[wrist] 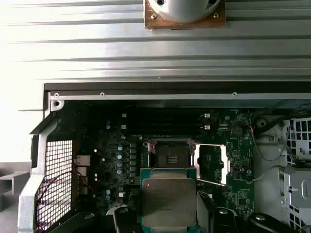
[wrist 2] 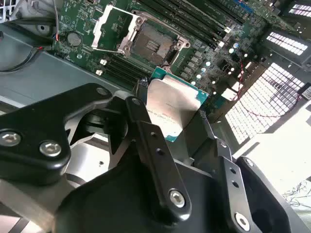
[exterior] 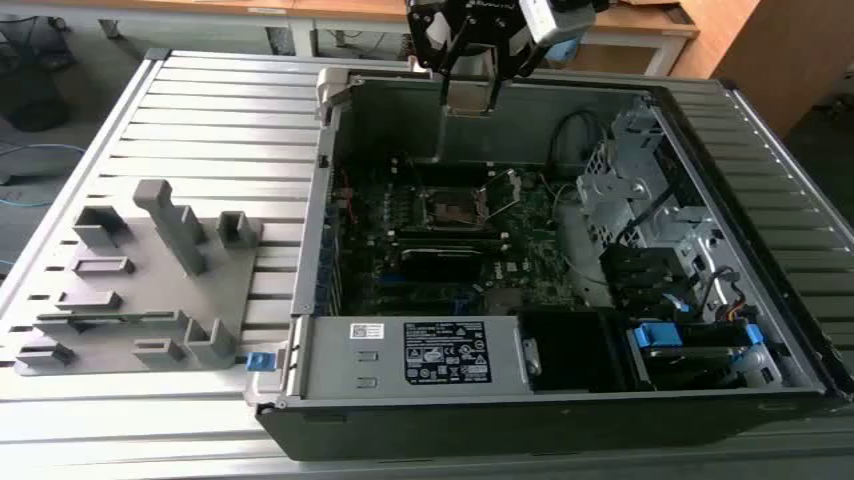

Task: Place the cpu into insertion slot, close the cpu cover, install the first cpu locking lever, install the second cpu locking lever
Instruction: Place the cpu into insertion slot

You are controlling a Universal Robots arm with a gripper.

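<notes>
Pinching the cpu point(wrist 2: 177, 109), the end effector point(wrist 2: 171, 101) hangs above the case point(exterior: 400, 425). The insertion slot point(wrist 2: 153, 44) lies bare, cpu cover point(wrist 2: 98, 29) open.

The cpu point(wrist 2: 177, 104) in tool point(wrist 2: 170, 102), apart from insertion slot point(wrist 2: 150, 46)

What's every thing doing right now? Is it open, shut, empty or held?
cpu, held by the pincer above the board, not in its slot.
pincer, shut on the cpu.
insertion slot, empty and uncovered.
cpu cover, swung open.
computer case, side open.
</notes>
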